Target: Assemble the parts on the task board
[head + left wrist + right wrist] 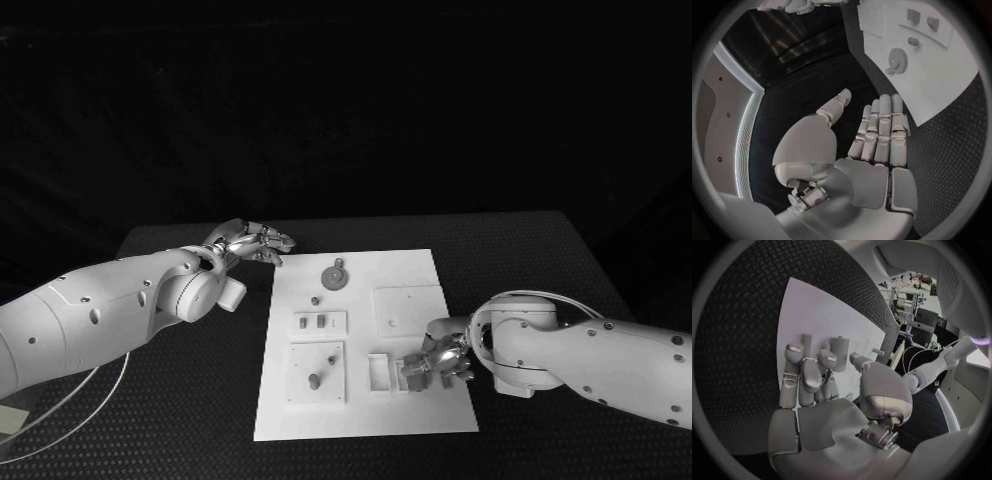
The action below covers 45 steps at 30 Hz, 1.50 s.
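The white task board [368,420] lies in the middle of the black table. On it sit a grey gear [335,277], also in the left wrist view [897,60], and several white blocks with small grey parts [320,322]. My left hand [253,242] hovers off the board's far left corner; its fingers [879,130] are stretched out with the thumb apart and nothing in them. My right hand [440,360] is low over the board's near right area. Its fingers curl in, and a small grey cylinder part [840,350] sits pinched between them and the thumb.
A white frame [379,372] and a block with a grey lever [317,372] stand just left of the right hand. A square white plate [408,310] lies behind it. Bare black table [534,260] surrounds the board.
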Tool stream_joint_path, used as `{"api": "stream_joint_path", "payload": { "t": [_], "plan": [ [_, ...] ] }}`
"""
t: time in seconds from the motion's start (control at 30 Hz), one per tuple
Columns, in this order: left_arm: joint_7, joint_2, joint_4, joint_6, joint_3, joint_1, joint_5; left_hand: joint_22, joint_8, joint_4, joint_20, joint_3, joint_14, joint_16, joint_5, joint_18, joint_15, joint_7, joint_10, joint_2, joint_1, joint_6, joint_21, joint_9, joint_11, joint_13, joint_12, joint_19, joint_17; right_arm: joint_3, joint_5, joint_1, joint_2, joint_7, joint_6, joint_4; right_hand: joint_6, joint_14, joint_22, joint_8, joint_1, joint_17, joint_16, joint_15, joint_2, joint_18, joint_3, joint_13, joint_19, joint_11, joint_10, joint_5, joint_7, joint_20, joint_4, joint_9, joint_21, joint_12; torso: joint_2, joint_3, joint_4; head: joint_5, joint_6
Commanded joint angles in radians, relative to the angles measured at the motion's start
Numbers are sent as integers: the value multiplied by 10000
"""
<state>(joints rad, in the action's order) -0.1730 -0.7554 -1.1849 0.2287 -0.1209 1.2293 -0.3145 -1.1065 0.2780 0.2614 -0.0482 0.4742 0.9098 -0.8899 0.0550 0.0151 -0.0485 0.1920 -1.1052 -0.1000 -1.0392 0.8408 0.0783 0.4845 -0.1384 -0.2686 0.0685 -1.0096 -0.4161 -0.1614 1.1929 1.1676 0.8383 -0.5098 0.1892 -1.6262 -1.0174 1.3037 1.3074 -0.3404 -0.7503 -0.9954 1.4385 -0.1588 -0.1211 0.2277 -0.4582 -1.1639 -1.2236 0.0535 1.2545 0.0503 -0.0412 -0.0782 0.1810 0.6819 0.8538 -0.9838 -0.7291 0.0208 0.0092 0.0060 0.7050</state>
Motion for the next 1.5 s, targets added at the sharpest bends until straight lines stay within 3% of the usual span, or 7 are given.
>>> {"api": "stream_joint_path", "payload": {
  "t": [0.03, 0.33, 0.6, 0.83, 1.07, 1.27, 1.5],
  "plan": [
    [-54, 12, -16, -159, 7, 9, 62, 13, 28, -44, 12, -38, -47, 47, 7, 83, -39, -26, 22, -14, 92, -19, -66, -10, -50, -10, 18, -32, -11, 0, 640, -45, -66, -81, -132, 71, -57, -87, 221, 64, -43, 30, -26, -15, -122, 341, -12, -20, 54, 3, -55, -9, -175, -37, 73, 15, 58, -43, 0, 8, 11, 15, 11],
    [-30, 3, -25, -186, 7, 9, 63, 14, 23, -70, 13, -45, -49, 51, 7, 83, -39, -20, 26, -20, 121, -34, -70, -15, -51, -12, 16, -29, -15, -12, 733, -175, -234, -172, -91, 193, 175, -176, 200, 301, -200, 195, -138, 72, -445, 341, -37, -89, 117, -90, -117, -15, -273, -31, 382, -36, 62, 32, 1, -4, -7, 39, 22],
    [-13, -10, -28, -199, 7, 9, 63, 14, 20, -83, 13, -48, -51, 53, 7, 84, -40, -18, 29, -25, 135, -43, -71, -18, -51, -13, 15, -26, -18, -19, 874, -196, -309, -187, -242, 238, 171, -194, 203, 371, -768, 254, -200, 103, -254, 341, 6, -137, 140, -119, -125, 0, -302, -10, 107, -22, 87, 80, 6, -5, -2, 41, 17],
    [-7, -14, -30, -211, 6, 9, 63, 14, 20, -94, 13, -48, -51, 54, 7, 85, -40, -17, 30, -23, 145, -45, -71, -19, -51, -14, 15, -27, -19, -19, 454, -195, -230, -82, -461, 224, 78, -169, 211, 402, -1504, 162, -193, 106, 784, 339, 407, -208, 220, -115, -96, -1, -293, 56, -1291, 28, 145, 110, 5, -5, -2, 62, 18],
    [2, -28, -30, -218, 6, 9, 64, 14, 22, -103, 12, -47, -51, 55, 8, 86, -40, -18, 30, -21, 151, -44, -71, -19, -51, -15, 16, -27, -21, -6, -507, -125, -85, 81, -863, -41, -94, -211, 183, 530, -1008, 243, -294, 126, 1683, 341, 673, -232, 342, -120, -43, -3, -302, 225, -2992, -7, 112, 239, 5, 4, 3, 96, 27],
    [15, -35, -30, -254, 6, 9, 64, 14, 23, -107, 12, -47, -51, 55, 8, 86, -39, -18, 30, -21, 154, -43, -71, -19, -51, -15, 16, -27, -22, 25, -1540, 203, -76, 214, -1235, -213, -235, -201, 150, 675, -255, 345, -393, 136, 1864, 341, 109, -249, 251, -139, 40, -2, -301, 300, -4270, -74, 58, 346, 2, 6, -13, 122, 32],
    [12, -17, -37, -321, 6, 9, 64, 14, 23, -107, 12, -47, -51, 55, 8, 86, -39, -18, 30, -21, 154, -43, -71, -19, -51, -15, 16, -27, -22, 43, -2249, 349, -225, 213, -1435, -222, -292, -166, 155, 750, 204, 361, -429, 140, 1880, 341, -365, -279, 168, -137, 93, -4, -309, 305, -4680, -84, 29, 397, 7, -17, 12, 96, 46]
  ]
}}
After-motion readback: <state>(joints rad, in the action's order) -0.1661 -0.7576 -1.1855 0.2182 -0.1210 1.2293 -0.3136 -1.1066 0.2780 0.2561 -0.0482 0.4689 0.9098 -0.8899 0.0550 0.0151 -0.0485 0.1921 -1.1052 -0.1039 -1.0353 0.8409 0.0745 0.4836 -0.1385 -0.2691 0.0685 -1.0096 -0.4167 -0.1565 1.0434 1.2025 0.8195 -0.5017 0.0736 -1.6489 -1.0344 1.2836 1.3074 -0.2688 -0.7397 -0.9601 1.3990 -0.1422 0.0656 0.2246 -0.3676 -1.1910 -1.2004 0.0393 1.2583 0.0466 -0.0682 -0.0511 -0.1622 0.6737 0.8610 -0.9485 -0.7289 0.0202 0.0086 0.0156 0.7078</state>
